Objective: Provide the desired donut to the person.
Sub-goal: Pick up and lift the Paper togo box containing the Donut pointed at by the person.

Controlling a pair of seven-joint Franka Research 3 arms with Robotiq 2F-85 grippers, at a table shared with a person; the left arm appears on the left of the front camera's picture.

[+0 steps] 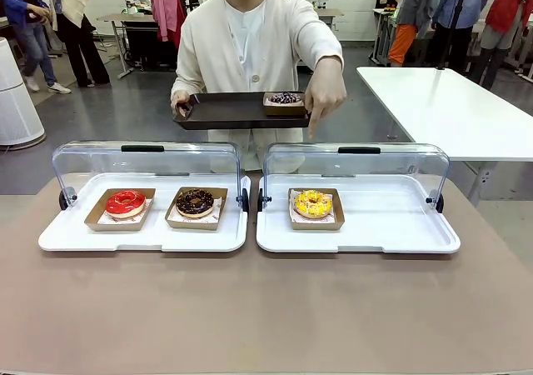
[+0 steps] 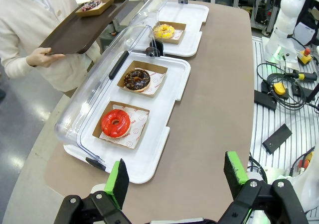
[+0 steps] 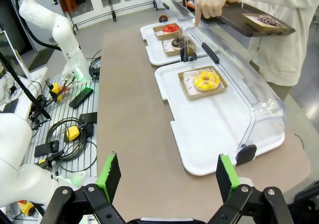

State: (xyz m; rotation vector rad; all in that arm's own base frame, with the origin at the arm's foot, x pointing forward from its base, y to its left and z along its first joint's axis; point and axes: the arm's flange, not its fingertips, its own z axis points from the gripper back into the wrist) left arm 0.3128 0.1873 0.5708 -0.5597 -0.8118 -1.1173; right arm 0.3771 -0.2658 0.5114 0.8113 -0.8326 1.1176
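The person [image 1: 250,42] stands at the far side holding a dark tray [image 1: 225,112] with a dark sprinkled donut [image 1: 285,98] on it. Their other hand [image 1: 323,100] points down toward the yellow donut [image 1: 313,202] in its box on the right white tray [image 1: 391,233]. A red donut [image 1: 126,202] and a chocolate donut [image 1: 195,202] sit in boxes on the left white tray [image 1: 67,237]. My left gripper [image 2: 173,176] is open above the table's near end, short of the red donut [image 2: 115,123]. My right gripper [image 3: 165,174] is open, well short of the yellow donut [image 3: 206,80].
Both clear lids [image 1: 150,162] [image 1: 358,165] are tilted back open behind the trays. A white table [image 1: 450,108] stands at the far right. Cables and small devices [image 3: 65,129] lie on the grating beside the table. The brown tabletop [image 1: 266,308] spreads in front of the trays.
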